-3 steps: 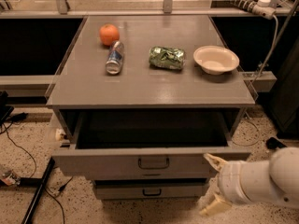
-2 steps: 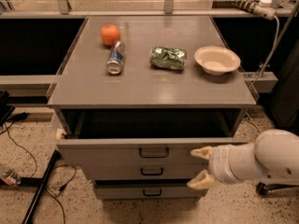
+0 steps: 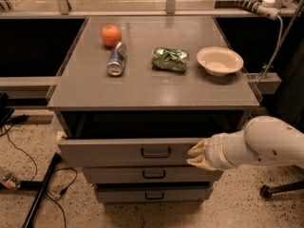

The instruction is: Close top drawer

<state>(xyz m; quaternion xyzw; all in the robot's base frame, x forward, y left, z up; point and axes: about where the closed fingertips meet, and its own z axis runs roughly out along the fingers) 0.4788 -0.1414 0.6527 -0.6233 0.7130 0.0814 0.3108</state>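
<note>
The top drawer (image 3: pixel 109 152) is a wide grey box under the tabletop, still pulled out a short way, with dark space showing behind its front panel. Its small black handle (image 3: pixel 156 152) sits at the centre. My gripper (image 3: pixel 192 156), on a white arm coming in from the right, is at the right part of the drawer's front panel, just right of the handle. Its cream fingertips (image 3: pixel 196 148) are slightly apart, hold nothing, and are at or touching the panel.
Two narrower drawer fronts (image 3: pixel 152 175) (image 3: pixel 154 194) sit below. On the grey tabletop (image 3: pixel 152 91) lie an orange (image 3: pixel 111 34), a can on its side (image 3: pixel 117 58), a green bag (image 3: pixel 170 59) and a white bowl (image 3: pixel 219 61). Cables and a black bar (image 3: pixel 40 189) lie on the floor at left.
My gripper has moved left onto the drawer's front panel. The top drawer has slid inward and now shows less of its opening.
</note>
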